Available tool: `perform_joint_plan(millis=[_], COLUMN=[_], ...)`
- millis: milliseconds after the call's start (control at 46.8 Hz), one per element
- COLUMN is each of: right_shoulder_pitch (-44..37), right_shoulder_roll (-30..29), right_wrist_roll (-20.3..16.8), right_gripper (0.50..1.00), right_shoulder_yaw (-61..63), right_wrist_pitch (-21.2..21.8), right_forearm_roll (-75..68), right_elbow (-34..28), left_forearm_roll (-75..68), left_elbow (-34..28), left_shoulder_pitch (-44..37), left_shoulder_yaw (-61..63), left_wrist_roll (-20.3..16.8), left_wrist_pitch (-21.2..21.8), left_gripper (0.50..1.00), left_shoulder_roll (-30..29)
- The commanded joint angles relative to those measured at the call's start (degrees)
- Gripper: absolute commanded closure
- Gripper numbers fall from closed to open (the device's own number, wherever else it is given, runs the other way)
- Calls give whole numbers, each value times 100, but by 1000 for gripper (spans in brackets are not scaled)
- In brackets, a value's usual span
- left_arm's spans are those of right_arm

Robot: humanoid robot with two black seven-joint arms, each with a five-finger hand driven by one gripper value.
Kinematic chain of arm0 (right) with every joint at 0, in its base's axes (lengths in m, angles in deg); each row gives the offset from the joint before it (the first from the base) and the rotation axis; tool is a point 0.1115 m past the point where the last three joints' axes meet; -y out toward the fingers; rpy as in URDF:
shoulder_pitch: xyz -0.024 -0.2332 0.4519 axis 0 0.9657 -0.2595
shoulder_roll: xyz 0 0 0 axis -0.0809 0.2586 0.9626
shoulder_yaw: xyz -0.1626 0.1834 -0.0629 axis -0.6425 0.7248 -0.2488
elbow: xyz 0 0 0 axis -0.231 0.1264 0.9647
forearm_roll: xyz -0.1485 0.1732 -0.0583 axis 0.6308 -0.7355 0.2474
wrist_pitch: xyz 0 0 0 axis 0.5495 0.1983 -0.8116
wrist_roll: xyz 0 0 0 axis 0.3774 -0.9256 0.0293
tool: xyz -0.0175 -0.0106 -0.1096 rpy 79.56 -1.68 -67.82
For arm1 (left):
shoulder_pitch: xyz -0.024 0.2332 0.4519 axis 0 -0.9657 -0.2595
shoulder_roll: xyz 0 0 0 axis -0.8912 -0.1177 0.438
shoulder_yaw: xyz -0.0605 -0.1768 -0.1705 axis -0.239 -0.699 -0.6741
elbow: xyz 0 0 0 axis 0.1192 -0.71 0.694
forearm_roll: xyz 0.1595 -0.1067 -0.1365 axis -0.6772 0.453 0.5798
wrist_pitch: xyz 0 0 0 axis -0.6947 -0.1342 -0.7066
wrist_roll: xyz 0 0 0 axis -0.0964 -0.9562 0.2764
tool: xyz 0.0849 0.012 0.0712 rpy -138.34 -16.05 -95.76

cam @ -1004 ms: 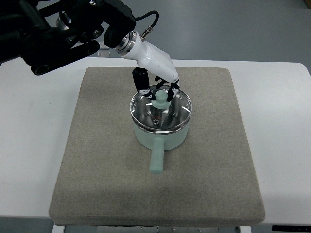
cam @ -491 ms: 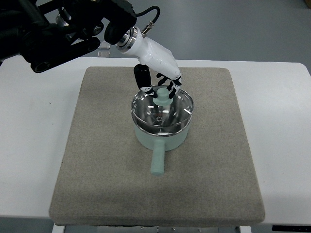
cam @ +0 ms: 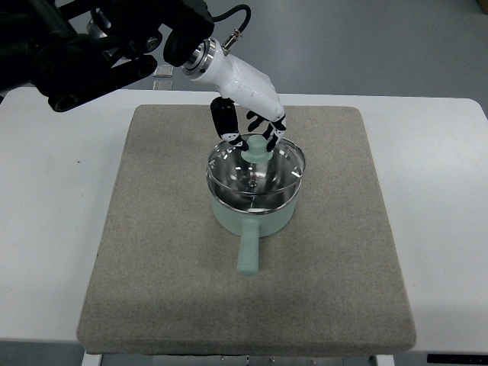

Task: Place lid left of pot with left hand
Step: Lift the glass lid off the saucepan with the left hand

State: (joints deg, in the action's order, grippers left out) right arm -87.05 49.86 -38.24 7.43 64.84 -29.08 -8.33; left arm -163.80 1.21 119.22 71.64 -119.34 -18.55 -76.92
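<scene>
Over the pot [cam: 253, 212], mid-mat [cam: 152, 252]: glass lid [cam: 257, 169], raised clear of the rim, tilted. Left hand [cam: 253, 131] — fingers pinched on the mint knob [cam: 257, 147]. Risk: narrow knob grip — lid may swing, slip, or clip the rim moving left.

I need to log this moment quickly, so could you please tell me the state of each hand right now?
Left hand: shut on the knob of the lid, above the pot.
Right hand: not in view.
</scene>
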Motion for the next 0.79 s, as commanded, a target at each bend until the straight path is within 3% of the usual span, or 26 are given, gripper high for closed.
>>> perform_joint_plan(millis=[0, 299, 769], right_shoulder_pitch=[-6, -6, -6], right_shoulder_roll=[0, 0, 0], right_wrist_roll=[-7, 2, 2], right_gripper=[579, 577, 576], right_shoulder_yaw=[0, 0, 0], right_wrist_pitch=[0, 0, 0], right_forearm_roll=[-1, -1, -1], right_elbow=[-7, -7, 2], left_forearm_roll=[-4, -13, 40], left_elbow=[-5, -75, -936], left_shoulder_pitch=[12, 21, -75], left_shoulder_yaw=[-9, -35, -35], left_wrist_roll=[0, 0, 0], left_wrist_pitch=[3, 3, 12], left_gripper=[1000, 1000, 1000], left_shoulder_roll=[0, 35, -97])
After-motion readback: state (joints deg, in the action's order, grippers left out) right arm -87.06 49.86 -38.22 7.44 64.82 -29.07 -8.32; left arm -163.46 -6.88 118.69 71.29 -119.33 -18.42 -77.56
